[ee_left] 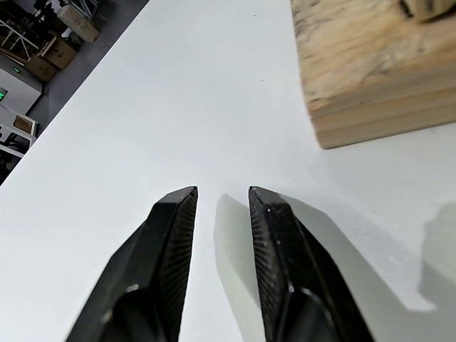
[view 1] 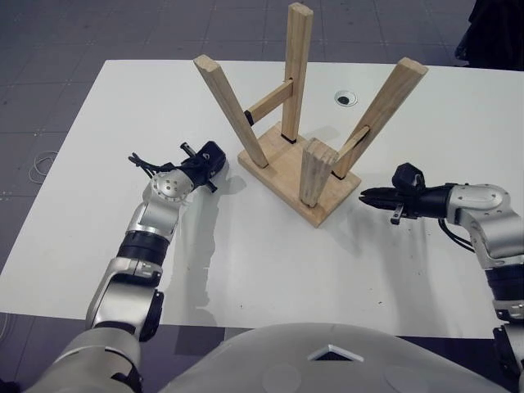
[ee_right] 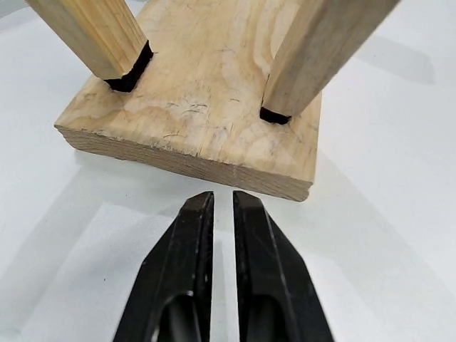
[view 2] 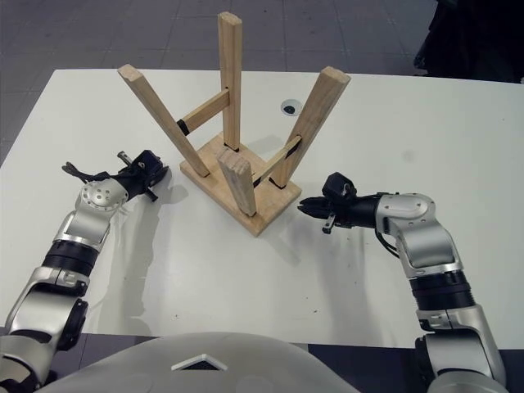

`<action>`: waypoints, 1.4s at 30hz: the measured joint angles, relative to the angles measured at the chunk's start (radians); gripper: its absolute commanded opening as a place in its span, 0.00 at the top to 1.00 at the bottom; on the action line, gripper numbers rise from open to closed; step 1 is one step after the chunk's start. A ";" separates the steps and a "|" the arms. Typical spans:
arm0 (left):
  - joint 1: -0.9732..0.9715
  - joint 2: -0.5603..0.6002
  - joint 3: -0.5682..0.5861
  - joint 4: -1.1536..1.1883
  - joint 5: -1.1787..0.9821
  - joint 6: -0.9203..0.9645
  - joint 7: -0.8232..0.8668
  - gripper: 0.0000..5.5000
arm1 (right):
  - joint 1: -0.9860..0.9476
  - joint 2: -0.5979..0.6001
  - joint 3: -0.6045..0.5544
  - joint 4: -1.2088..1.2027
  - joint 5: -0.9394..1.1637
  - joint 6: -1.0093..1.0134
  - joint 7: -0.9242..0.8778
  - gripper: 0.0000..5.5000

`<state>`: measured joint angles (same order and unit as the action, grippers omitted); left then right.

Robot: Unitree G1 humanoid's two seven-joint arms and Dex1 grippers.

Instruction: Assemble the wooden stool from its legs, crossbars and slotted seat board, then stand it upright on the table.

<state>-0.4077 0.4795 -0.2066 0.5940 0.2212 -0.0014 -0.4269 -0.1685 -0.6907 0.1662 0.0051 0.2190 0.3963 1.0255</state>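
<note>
The wooden stool lies upside down in the middle of the white table, its slotted seat board flat on the surface. Several legs point up and splay outward, joined by crossbars. My left gripper rests low just left of the board's left corner, fingers a little open and empty; the left wrist view shows the board edge beyond it. By the board's right corner, my right gripper is shut and empty, facing the board's side.
A round cable hole sits in the table behind the stool. Bare tabletop spreads in front of the stool toward the near edge. A dark object stands off the far right corner.
</note>
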 measured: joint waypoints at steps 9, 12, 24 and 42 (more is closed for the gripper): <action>-0.114 -0.074 -0.018 0.242 -0.005 -0.206 -0.029 0.75 | -0.053 0.061 0.064 0.083 -0.126 -0.028 -0.095 0.97; -0.111 -0.092 -0.011 0.250 -0.026 -0.220 -0.040 0.75 | -0.068 0.061 0.063 0.109 -0.139 -0.035 -0.100 0.97; 0.116 -0.082 0.005 -0.108 -0.107 -0.111 -0.118 0.75 | -0.287 0.158 0.058 0.469 -0.239 -0.154 -0.206 0.97; 0.328 -0.074 -0.028 -0.561 -0.088 0.182 -0.113 0.75 | -0.385 0.223 0.014 0.711 -0.276 -0.309 -0.267 0.97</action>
<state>-0.0797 0.4054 -0.2346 0.0333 0.1330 0.1808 -0.5399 -0.5539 -0.4682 0.1800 0.7162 -0.0565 0.0877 0.7581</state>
